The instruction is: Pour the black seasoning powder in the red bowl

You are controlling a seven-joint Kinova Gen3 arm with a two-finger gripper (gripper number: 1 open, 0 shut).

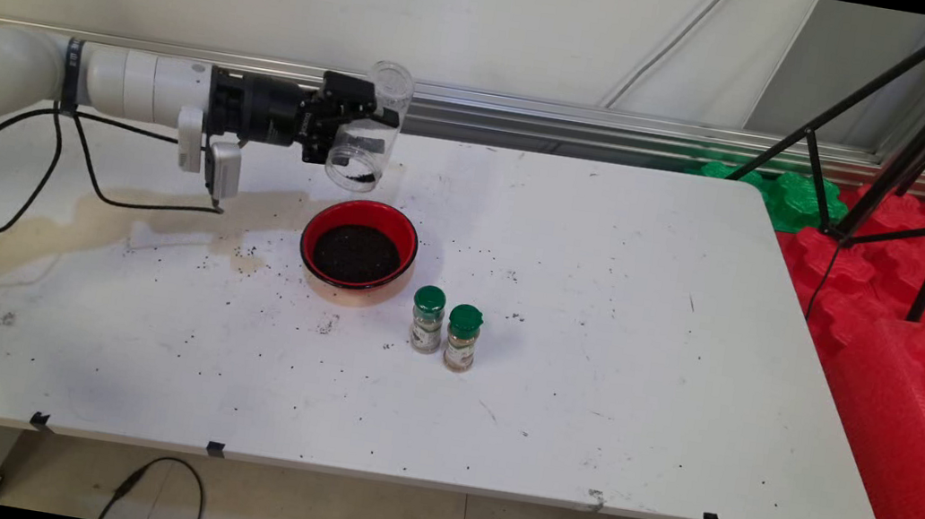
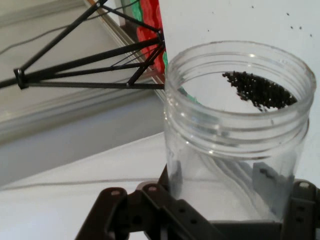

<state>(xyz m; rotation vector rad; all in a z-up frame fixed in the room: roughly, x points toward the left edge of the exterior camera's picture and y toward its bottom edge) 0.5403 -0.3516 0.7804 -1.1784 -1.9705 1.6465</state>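
My gripper (image 1: 359, 127) is shut on a clear plastic jar (image 1: 369, 131), held tipped with its mouth pointing down toward the table. A small clump of dark grains (image 1: 361, 177) clings near the jar's rim. In the hand view the jar (image 2: 235, 145) fills the right side, with the dark grains (image 2: 260, 90) lying inside its threaded mouth. Below and slightly right of the jar stands a red bowl (image 1: 357, 254) holding a heap of the same dark grains.
Two small spice jars with green caps (image 1: 427, 319) (image 1: 461, 337) stand right of the bowl. Loose grains and a brownish stain (image 1: 115, 220) mark the table's left part. A black tripod (image 1: 912, 151) and red and green foam blocks (image 1: 913, 341) sit at the right.
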